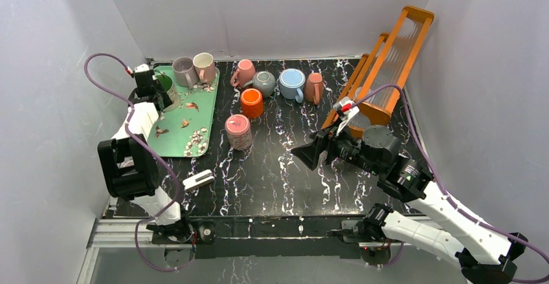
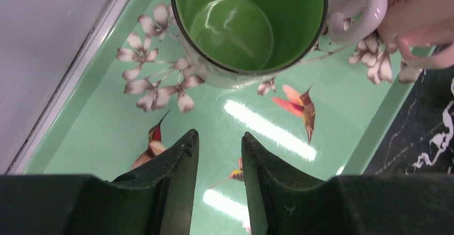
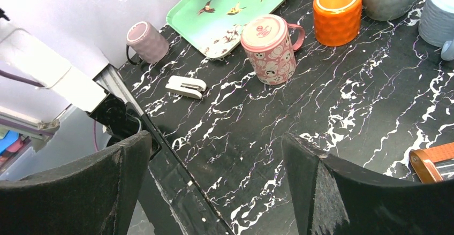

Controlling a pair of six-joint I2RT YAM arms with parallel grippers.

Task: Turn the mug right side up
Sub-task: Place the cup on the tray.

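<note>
A green mug (image 2: 249,26) stands upright, mouth up, on the green flowered tray (image 2: 107,128); it also shows in the top view (image 1: 165,82). My left gripper (image 2: 219,136) hovers just in front of it over the tray, jaws slightly apart and empty; it also shows in the top view (image 1: 157,90). A pink patterned mug (image 1: 238,132) stands base up on the black marble table, also in the right wrist view (image 3: 267,47). My right gripper (image 3: 214,138) is wide open and empty above the table, to the right of that mug (image 1: 304,153).
A grey mug (image 1: 184,70) and a cream mug (image 1: 204,66) stand at the tray's far end. An orange mug (image 1: 252,103), pink, grey-green, blue (image 1: 292,83) and salmon mugs stand behind. A white clip (image 1: 199,179) lies near front. An orange rack (image 1: 388,64) leans at right.
</note>
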